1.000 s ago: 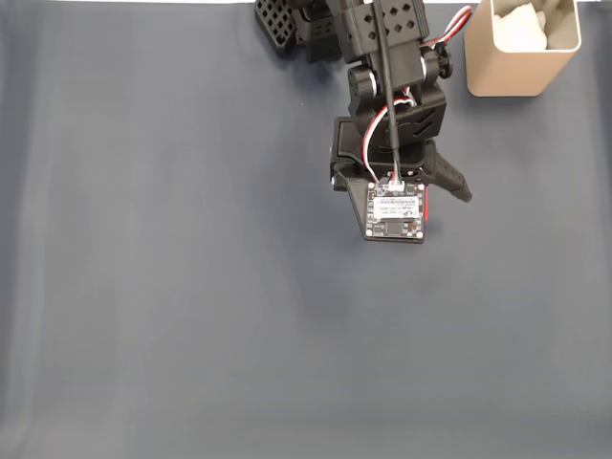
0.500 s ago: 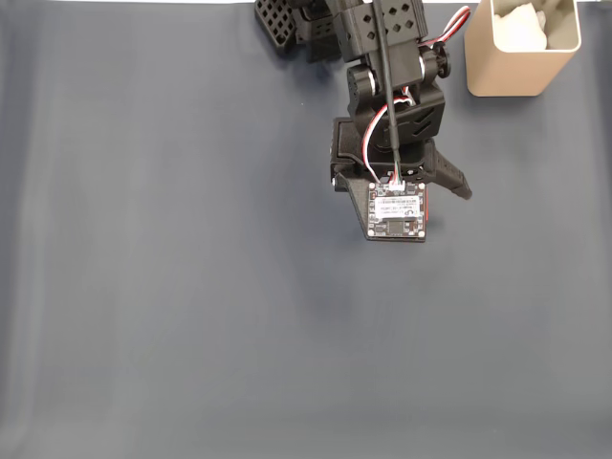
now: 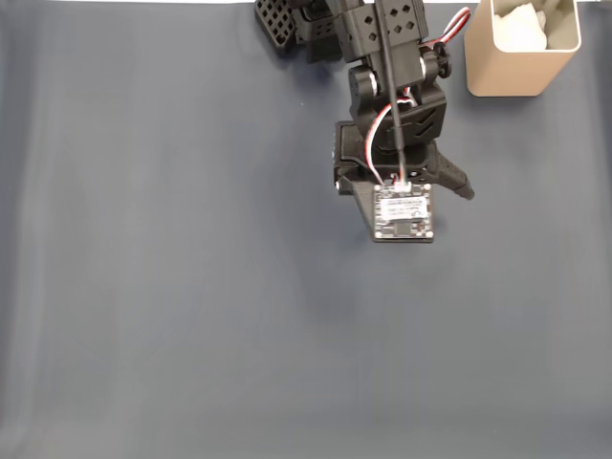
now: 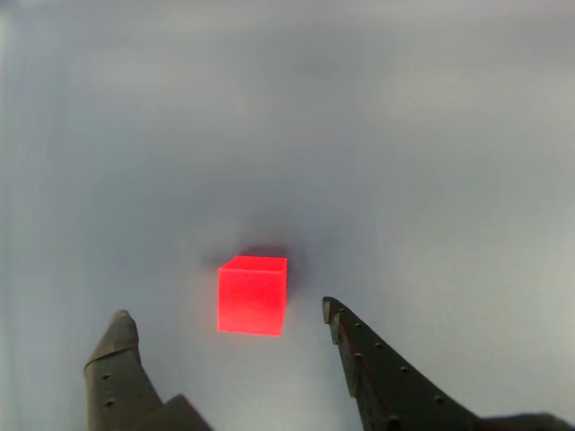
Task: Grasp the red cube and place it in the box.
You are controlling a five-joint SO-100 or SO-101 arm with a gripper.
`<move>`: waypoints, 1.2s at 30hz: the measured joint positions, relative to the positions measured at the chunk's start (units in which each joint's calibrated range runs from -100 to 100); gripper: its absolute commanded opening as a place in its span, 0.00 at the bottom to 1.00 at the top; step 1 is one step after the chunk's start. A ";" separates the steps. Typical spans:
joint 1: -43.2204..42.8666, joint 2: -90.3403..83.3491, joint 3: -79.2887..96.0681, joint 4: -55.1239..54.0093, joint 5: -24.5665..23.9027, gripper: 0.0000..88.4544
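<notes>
Your gripper (image 4: 225,314) is spread wide, empty, one fingertip on each side of the cube (image 4: 252,294), not touching it. The cube sits on the dark cloth (image 3: 172,287), under the arm (image 3: 392,115). The box (image 3: 521,48) stands well apart from the cube, beside the arm's base.

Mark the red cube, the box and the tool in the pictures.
red cube (image 4: 252,298), wrist view, on its front face.
box (image 3: 507,69), fixed view, on its beige outer wall.
tool (image 4: 225,321), wrist view, midway between the two open fingertips.
</notes>
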State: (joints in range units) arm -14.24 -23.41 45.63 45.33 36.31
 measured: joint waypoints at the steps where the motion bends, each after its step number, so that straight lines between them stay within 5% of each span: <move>1: -0.30 0.00 0.00 -0.16 -0.15 0.54; 36: -3.01 0.09 0.00 -4.55 -0.10 0.55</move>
State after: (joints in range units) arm -17.25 -23.32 45.63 40.78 36.21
